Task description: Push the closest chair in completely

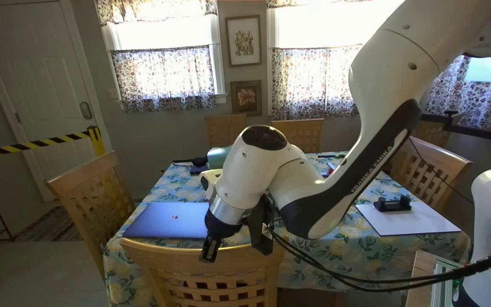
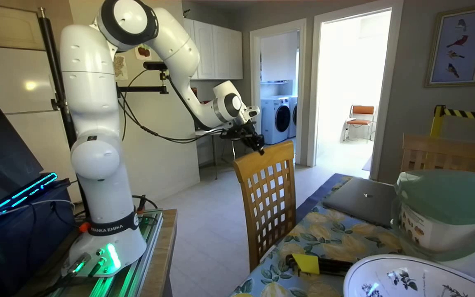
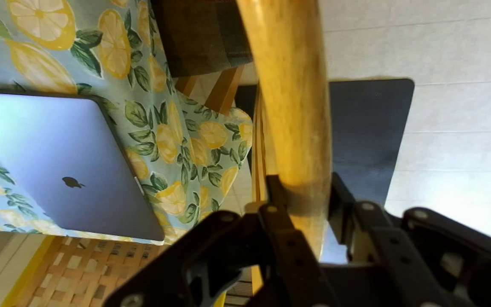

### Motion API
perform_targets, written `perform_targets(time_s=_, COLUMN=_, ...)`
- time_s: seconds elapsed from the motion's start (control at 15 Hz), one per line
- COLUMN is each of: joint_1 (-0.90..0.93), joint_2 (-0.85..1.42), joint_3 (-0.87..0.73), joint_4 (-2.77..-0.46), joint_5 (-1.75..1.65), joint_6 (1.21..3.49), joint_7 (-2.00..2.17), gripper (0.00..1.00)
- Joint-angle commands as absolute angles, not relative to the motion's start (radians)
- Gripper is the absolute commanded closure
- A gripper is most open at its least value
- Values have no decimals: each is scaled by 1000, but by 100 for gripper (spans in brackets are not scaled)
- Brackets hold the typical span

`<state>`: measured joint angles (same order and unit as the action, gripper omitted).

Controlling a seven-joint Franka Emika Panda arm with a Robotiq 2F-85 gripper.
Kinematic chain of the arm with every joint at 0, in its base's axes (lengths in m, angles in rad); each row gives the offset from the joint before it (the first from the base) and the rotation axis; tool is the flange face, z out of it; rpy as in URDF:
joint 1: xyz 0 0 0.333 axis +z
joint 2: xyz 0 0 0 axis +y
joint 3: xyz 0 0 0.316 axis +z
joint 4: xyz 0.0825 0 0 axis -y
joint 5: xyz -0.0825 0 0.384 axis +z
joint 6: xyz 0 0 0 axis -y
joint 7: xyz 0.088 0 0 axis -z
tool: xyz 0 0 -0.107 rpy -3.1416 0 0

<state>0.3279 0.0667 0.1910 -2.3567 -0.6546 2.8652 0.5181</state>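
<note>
Beside the table [image 2: 328,235] stood the chair [image 1: 228,266], facing it and near the edge, not yet pushed right under, by my guess. So placed, it presumably offered its upper part as the handiest hold for a straight shove. Toward it the arm [image 2: 89,90] arched high, its far end bent so the gripper [image 3: 307,183] pointed down at a slant. The fingers [image 3: 342,200] were clamped on the rail [image 3: 298,106], one to each side, likely to stop it slipping.
</note>
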Motion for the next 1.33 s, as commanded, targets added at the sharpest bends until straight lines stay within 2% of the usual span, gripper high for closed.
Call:
perform_targets(time_s=0.0, joint_1=284, joint_2=70, joint_3=118, joint_4=-2363, joint_5=-735, joint_6=2840, joint_7=576, gripper=93)
perform_targets(time_s=0.13, joint_1=286, joint_2=69, joint_3=86, joint_4=-2349, joint_5=-808, joint_6=2817, joint_7=605, gripper=93)
perform_targets(time_s=0.27, joint_1=288, joint_2=77, joint_3=94, joint_4=-2364, joint_5=-721, joint_6=2839, joint_7=500, gripper=93)
perform_targets(time_s=0.33, joint_1=320, joint_2=72, joint_3=117, joint_4=-2352, joint_5=-736, joint_6=2868, joint_7=529, gripper=71)
perform_targets(time_s=0.67, joint_1=318, joint_2=91, joint_3=117, joint_4=-2359, joint_5=-733, joint_6=2866, joint_7=515, gripper=71)
perform_targets(time_s=0.73, joint_1=318, joint_2=93, joint_3=116, joint_4=-2360, joint_5=-733, joint_6=2865, joint_7=514, gripper=93)
perform_targets(time_s=1.27, joint_1=303, joint_2=174, joint_3=48, joint_4=-2217, joint_5=-937, joint_6=2899, joint_7=506, gripper=93)
